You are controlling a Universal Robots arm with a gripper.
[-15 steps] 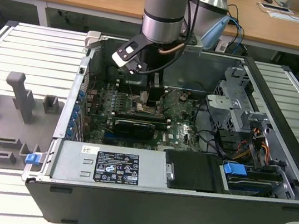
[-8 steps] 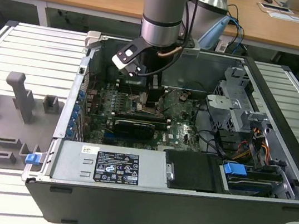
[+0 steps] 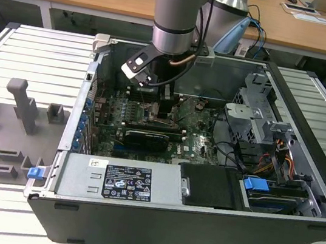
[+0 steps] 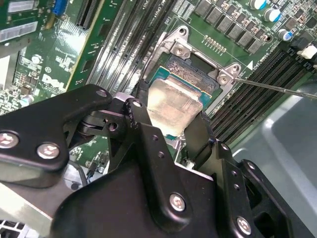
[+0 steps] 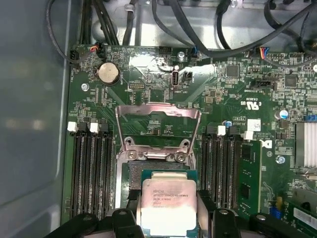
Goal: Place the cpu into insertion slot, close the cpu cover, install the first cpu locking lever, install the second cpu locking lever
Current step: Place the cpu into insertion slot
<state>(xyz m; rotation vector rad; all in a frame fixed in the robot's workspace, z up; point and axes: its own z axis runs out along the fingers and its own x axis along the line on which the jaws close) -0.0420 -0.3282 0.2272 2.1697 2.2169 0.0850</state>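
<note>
Nearest the wrist cameras, the end effector [image 5: 171, 220] has its two black fingers [image 5: 124, 218] drawn in against opposite edges of the cpu [image 5: 168, 204], so the chip sits gripped between them with its pale metal face up. The cpu hangs at the insertion slot [image 5: 132, 178], whose dark floor shows beside the chip's green border; whether the chip is touching the slot or just above it I cannot tell. Just beyond, the cpu cover [image 5: 158, 107] stands swung open on its hinge, its window framing bare board. In the second wrist view a thin metal rod [image 4: 277, 87], probably one locking lever, lies off to the side of the slot. Black memory slots [image 5: 91, 168] flank the slot on both sides, and a coin battery [image 5: 108, 73] and dark cables lie farther off. In the exterior view the arm reaches down into the open computer case [image 3: 311, 113], which lies on a ribbed tabletop [image 3: 26, 52]. By my judgement the first step, placing the chip, is in hand; seating it calls for keeping it level and squared to the slot.
</note>
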